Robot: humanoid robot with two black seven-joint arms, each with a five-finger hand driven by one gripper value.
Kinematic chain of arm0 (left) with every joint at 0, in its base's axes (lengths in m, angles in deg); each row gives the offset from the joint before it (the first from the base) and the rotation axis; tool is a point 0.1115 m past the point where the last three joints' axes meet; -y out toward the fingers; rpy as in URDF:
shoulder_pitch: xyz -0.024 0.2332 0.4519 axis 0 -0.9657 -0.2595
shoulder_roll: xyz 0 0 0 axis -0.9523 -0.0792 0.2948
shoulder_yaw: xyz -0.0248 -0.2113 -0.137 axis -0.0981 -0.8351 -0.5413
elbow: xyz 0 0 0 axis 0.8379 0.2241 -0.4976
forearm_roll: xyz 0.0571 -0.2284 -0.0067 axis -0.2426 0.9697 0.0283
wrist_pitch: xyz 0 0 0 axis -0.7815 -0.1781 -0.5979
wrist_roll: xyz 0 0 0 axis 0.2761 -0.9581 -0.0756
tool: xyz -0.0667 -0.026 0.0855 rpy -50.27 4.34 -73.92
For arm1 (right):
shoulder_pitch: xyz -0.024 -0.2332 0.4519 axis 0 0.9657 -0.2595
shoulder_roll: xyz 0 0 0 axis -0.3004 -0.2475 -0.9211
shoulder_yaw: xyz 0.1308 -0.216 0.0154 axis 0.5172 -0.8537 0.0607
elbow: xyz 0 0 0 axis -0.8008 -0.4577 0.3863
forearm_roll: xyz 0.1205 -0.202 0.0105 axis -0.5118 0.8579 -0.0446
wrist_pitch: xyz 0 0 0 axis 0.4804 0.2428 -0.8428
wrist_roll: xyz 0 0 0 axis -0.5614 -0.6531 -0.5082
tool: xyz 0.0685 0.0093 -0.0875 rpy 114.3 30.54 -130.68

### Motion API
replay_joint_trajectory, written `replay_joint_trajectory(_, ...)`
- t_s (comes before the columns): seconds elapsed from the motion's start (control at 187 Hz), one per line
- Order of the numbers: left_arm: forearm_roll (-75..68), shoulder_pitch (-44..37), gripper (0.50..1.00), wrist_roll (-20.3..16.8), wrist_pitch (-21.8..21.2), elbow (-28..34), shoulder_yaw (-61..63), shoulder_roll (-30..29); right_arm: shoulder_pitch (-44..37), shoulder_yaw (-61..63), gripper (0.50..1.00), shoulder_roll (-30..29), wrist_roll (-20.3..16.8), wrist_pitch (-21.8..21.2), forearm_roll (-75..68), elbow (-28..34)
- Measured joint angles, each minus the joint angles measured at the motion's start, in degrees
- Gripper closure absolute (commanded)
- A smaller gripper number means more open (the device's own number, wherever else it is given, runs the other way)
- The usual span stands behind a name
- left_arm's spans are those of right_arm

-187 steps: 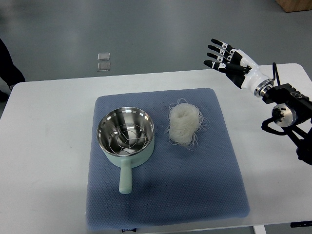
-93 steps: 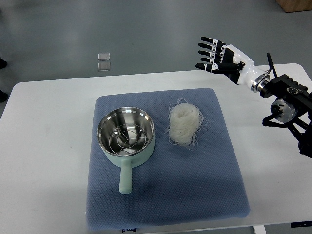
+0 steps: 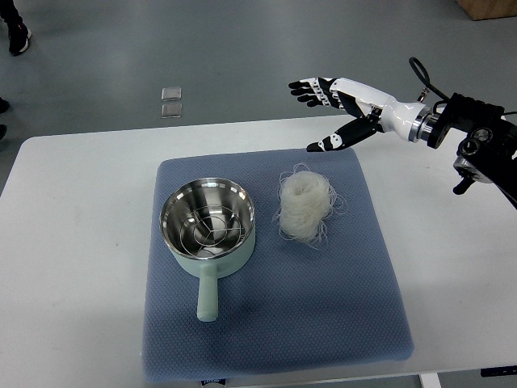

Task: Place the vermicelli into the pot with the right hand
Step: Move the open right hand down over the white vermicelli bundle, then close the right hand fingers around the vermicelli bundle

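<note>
Right hand [image 3: 343, 109] spread wide, holding nothing, above far edge of blue quilted mat [image 3: 323, 307]. White vermicelli nest [image 3: 305, 204] beside mint-green steel-lined pot [image 3: 208, 222] on the mat.

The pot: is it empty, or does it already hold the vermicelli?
No vermicelli: the pot holds only a wire rack; the vermicelli lies beside it on the mat.

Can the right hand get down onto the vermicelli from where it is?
Probably yes: the right hand hovers open just beyond the vermicelli, which lies bare on the mat, apart from the pot.
</note>
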Motion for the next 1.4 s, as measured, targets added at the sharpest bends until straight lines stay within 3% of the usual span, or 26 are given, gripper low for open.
replay_joint_trajectory(0.284,0.0,0.1,0.5,0.0,0.0,-0.1,-0.2,0.0,-5.4,-10.5,0.585,1.3,5.2,0.8,14.6,4.6)
replay_joint_trajectory(0.471,0.0,0.1,0.5,0.0,0.0,-0.1,-0.2,0.0,-8.3,-16.8,0.585,1.2,8.1,4.0,26.7,4.7)
replay_joint_trajectory(1.402,0.0,0.1,0.5,0.0,0.0,-0.2,-0.2,0.0,-10.4,-27.0,0.587,0.4,9.3,12.1,41.4,-2.4)
